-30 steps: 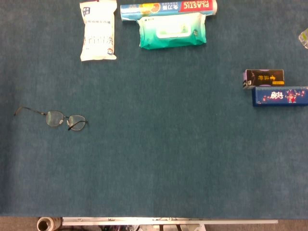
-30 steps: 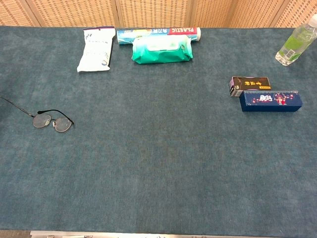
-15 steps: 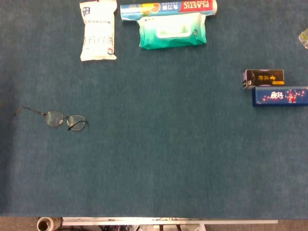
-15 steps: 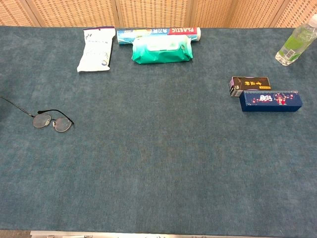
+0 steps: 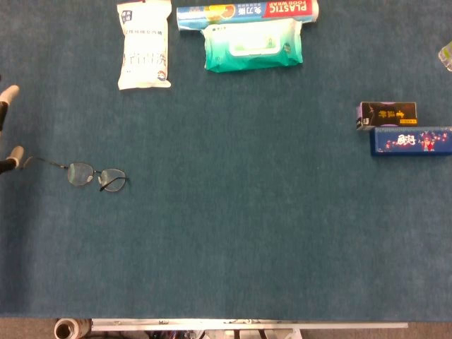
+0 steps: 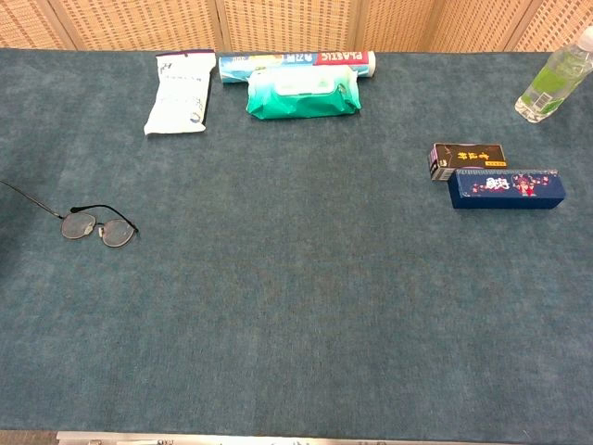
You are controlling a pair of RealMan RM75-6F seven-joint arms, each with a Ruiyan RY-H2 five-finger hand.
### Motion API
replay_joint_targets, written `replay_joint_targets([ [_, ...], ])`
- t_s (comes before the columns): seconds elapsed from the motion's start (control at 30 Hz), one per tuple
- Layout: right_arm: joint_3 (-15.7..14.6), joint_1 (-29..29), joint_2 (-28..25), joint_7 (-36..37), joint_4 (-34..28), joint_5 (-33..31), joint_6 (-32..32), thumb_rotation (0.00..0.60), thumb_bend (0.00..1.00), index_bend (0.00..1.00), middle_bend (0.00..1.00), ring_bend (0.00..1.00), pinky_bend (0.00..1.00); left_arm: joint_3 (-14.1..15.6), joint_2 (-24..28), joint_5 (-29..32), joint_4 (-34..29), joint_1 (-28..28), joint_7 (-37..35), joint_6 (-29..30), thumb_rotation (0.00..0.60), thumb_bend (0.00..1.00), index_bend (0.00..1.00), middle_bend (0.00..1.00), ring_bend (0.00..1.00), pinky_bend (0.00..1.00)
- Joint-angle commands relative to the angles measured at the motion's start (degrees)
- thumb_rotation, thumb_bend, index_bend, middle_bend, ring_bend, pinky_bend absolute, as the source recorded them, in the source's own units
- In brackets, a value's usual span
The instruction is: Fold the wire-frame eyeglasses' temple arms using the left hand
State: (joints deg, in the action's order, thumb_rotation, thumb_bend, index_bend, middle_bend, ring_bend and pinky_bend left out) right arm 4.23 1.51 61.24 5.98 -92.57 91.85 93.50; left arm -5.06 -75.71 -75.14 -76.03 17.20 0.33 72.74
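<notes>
Fingertips of the left hand (image 5: 8,127) have come in at the left edge of the head view, where half a second ago only cloth showed. Two pale tips are apart, the lower one just beside the end of the outstretched temple arm; whether it touches is unclear. The wire-frame eyeglasses (image 5: 90,174) lie near the table's (image 5: 233,240) left edge, one temple extended leftward, the other tucked by the right lens. The chest view shows the eyeglasses (image 6: 93,222) but no hand, plus a water bottle (image 6: 553,79) at the far right corner, nearly cut off overhead. The right hand is out of sight.
</notes>
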Motion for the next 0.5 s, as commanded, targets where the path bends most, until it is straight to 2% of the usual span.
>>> replay_joint_targets([
  [0.03, 0.0, 0.0, 0.0, 0.0, 0.0, 0.0, 0.0, 0.600, 0.36, 0.52, 0.43, 0.26, 0.39, 0.1, 0.2, -0.4, -1.9, 0.0, -0.8, -0.5, 0.600, 0.23, 0.11, 0.00, 0.01, 0.19],
  [0.5, 0.1, -0.1, -0.2, 0.2, -0.1, 0.0, 0.3, 0.600, 0.36, 0.52, 0.43, 0.26, 0.39, 0.5, -1.4, -2.8, -4.8, 1.1, 1.2, -1.4, 0.600, 0.23, 0.11, 0.00, 0.01, 0.19],
])
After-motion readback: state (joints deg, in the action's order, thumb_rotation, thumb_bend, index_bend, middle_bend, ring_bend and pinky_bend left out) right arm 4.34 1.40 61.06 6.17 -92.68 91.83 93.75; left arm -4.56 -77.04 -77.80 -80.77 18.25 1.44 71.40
